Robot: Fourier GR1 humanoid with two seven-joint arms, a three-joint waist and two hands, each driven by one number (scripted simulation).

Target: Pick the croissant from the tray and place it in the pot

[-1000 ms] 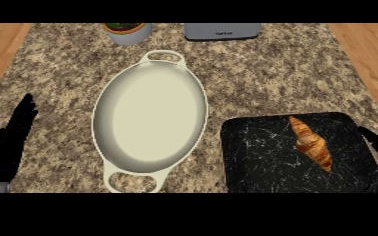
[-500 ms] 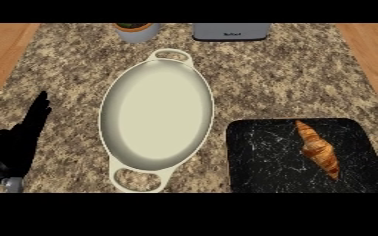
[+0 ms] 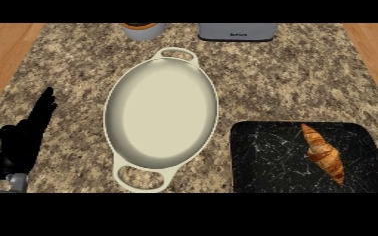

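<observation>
A golden-brown croissant point(image 3: 323, 153) lies lengthwise on the right half of a black marbled tray point(image 3: 269, 157) at the lower right of the head view. Left of the tray sits the pot point(image 3: 118, 145), a cream oval dish with a loop handle at each end and nothing inside it. My left hand point(image 3: 28, 132) shows at the lower left edge, open with fingers straight and pointing up, resting well left of the pot. My right hand is outside the picture.
A grey appliance point(image 3: 238, 31) stands at the back edge of the speckled granite counter point(image 3: 295, 80). A small round container point(image 3: 143, 30) stands to its left. Wooden flooring point(image 3: 15, 45) shows beyond both sides of the counter.
The whole scene has slid rightward in the view. My left hand has come further into the picture from the lower left. The dark shape at the right edge a second ago is gone.
</observation>
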